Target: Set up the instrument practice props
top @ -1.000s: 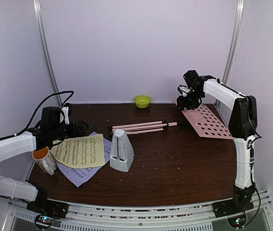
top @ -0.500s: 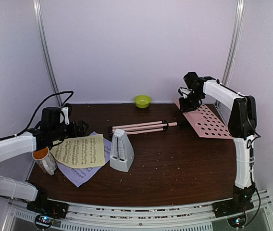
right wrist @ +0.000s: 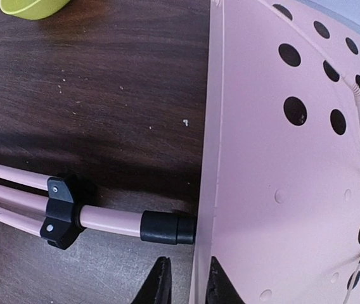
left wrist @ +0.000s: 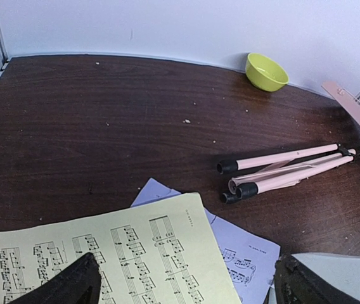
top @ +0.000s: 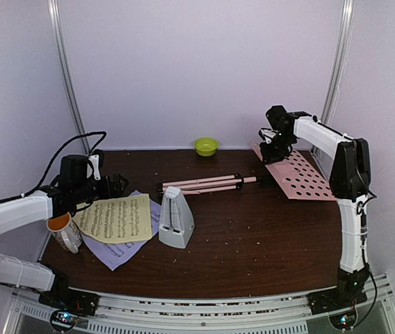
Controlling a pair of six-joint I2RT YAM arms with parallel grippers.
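Right gripper (right wrist: 189, 263) straddles the edge of the pink perforated desk (right wrist: 281, 190), fingers nearly together; clamping cannot be confirmed. Left gripper (left wrist: 186, 286) spread wide, hovering over yellow music sheet (left wrist: 104, 253).

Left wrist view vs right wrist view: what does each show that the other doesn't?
Left wrist only: yellow sheet lying over the lavender sheet, plus the black feet of the stand. Right wrist only: the holed face of the pink desk, with the right gripper straddling its edge. Both: green bowl, pink legs, table.
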